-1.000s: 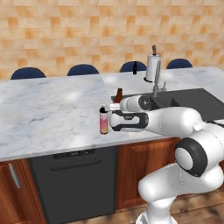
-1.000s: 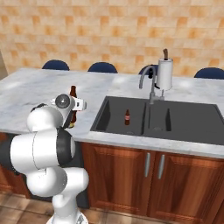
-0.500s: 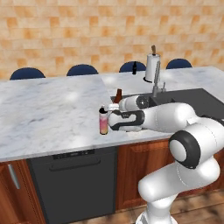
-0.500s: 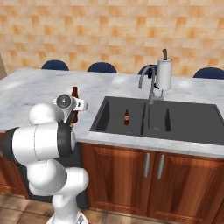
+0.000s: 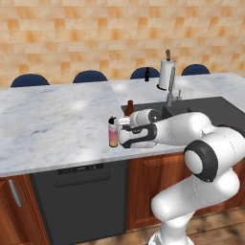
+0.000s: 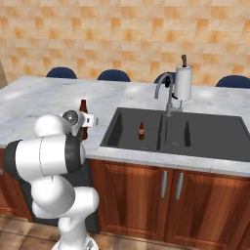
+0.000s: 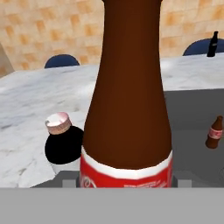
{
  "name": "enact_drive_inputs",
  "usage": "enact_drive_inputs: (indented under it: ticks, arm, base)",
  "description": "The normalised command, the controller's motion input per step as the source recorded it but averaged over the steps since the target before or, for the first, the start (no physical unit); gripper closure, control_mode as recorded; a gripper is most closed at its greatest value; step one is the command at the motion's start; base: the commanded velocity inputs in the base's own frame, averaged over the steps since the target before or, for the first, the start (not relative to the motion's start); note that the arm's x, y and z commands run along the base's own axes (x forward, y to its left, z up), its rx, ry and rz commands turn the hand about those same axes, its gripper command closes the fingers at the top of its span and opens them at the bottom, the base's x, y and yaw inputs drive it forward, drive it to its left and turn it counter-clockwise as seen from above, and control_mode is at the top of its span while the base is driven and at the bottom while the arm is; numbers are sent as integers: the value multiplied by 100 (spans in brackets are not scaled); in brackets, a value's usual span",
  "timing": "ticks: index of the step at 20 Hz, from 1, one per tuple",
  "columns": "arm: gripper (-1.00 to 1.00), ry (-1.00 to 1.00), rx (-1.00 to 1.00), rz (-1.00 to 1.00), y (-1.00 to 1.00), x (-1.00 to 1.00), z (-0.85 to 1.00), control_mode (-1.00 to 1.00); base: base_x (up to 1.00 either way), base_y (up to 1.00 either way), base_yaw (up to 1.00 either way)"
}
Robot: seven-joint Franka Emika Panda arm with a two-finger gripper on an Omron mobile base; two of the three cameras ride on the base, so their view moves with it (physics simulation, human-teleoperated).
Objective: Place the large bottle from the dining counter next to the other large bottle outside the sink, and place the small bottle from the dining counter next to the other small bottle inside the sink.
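Brown bottle (image 7: 127, 109) clasped in pincer (image 5: 125, 130), beside pink bottle (image 5: 113, 134)

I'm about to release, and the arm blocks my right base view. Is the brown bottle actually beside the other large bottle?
Observer: Yes. In the left base view the pink bottle stands on the counter just left of the brown bottle. I can't tell whether they touch.
Operator: Is the gripper on it?
Observer: The hand view shows the brown bottle's lower body, at its red label, between the tips of the gripper.
Operator: Where's the small black one?
Observer: The small black bottle stands at the far side of the counter, just left of the paper towel roll.
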Motion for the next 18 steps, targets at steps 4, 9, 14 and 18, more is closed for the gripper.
enact_drive_inputs:
  ticks: [4,9,14,18]
  arm:
    - [100,-3,-11,0,0,0,-16,-100]
    - [100,-2,-9,0,0,0,-22,-100]
    - [100,-2,-2,0,0,1,-17,-100]
    - [100,-1,0,0,0,3,-24,-100]
  base:
    - [0,0,0]
    - [0,0,0]
    - [0,0,0]
    - [0,0,0]
